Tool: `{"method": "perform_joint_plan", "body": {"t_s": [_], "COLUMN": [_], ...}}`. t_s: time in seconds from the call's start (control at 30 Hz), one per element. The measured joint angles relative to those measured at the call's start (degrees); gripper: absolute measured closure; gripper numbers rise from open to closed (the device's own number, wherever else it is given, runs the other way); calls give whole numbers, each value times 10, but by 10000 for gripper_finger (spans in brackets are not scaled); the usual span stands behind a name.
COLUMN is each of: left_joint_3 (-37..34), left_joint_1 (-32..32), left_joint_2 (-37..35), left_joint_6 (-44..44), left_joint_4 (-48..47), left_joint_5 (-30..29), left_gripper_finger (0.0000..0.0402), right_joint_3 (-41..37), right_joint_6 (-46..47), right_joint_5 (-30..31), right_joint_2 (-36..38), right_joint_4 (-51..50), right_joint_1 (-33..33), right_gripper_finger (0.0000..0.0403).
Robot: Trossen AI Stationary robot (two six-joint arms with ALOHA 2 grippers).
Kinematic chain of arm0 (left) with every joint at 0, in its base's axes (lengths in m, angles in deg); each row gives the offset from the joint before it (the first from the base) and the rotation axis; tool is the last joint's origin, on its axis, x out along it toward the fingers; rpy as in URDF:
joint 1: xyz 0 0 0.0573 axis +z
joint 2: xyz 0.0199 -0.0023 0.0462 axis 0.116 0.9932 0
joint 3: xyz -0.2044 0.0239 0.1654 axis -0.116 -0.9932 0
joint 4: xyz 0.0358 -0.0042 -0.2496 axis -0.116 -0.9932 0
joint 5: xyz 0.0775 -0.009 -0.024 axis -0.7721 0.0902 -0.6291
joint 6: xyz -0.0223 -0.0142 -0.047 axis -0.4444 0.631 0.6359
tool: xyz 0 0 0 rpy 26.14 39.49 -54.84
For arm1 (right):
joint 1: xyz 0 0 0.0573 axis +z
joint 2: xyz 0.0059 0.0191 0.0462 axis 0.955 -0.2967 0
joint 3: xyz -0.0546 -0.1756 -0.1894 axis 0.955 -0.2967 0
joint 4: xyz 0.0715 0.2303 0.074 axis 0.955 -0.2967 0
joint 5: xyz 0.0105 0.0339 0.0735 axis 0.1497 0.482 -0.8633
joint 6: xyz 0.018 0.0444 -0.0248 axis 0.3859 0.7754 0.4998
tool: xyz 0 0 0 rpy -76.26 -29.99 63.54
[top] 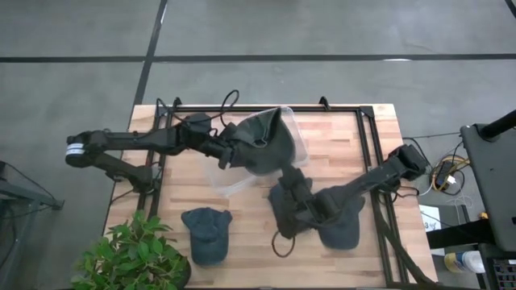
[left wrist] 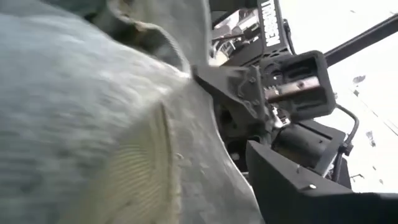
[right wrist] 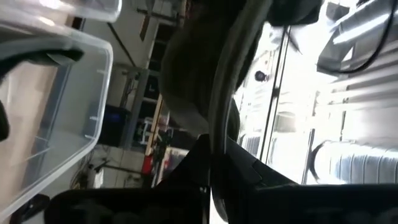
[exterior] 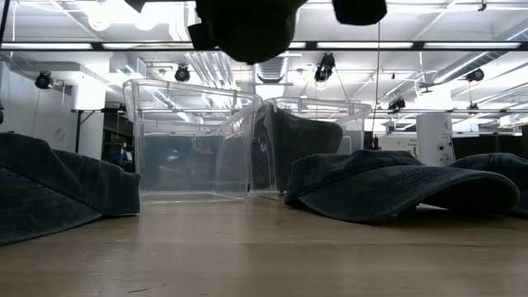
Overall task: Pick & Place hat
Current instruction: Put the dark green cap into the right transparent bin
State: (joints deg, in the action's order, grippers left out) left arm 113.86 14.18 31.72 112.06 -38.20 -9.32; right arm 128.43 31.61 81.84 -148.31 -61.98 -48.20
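The wooden bench fills the middle of the high view, with a clear plastic bin at its centre. A dark hat hangs over the bin's upper right part, draped from the left pincer, which reaches in from the left edge of the frame. Its fingers look spread, though cloth hides their tips, so the hat seems to be passing to the right pincer.

Lower right of centre, the right pincer is pressed together on the edge of the same hat; the right wrist view shows its brim pinched. The bin lies up and left of it, so the right arm carries next. Two more hats lie at lower left and lower right.
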Motion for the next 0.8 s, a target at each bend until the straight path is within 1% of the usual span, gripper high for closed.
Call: {"method": "perform_joint_plan", "body": {"t_s": [0.13, 0.23, 0.33, 0.57, 0.8], "left_joint_3": [0, -1, -1, -1, -1], "left_joint_1": [-1, -2, -2, -8, -14], "left_joint_2": [-13, -22, -29, -47, -88], "left_joint_6": [3, 1, -11, -13, -33], "left_joint_4": [-29, -69, -91, -102, -75], "left_joint_5": [8, 22, 20, 22, 20], "left_gripper_finger": [235, 234, 234, 234, 234], "right_joint_3": [0, 0, 1, 2, -2], "right_joint_6": [0, 4, 4, 11, 25], "right_joint_5": [-4, -1, 2, 6, 4], "right_joint_2": [10, 26, 46, 62, 60], "right_joint_4": [-3, -5, -2, 0, -17], "right_joint_1": [-24, -32, -34, -37, -64], "right_gripper_finger": [394, 394, 394, 394, 394]}}
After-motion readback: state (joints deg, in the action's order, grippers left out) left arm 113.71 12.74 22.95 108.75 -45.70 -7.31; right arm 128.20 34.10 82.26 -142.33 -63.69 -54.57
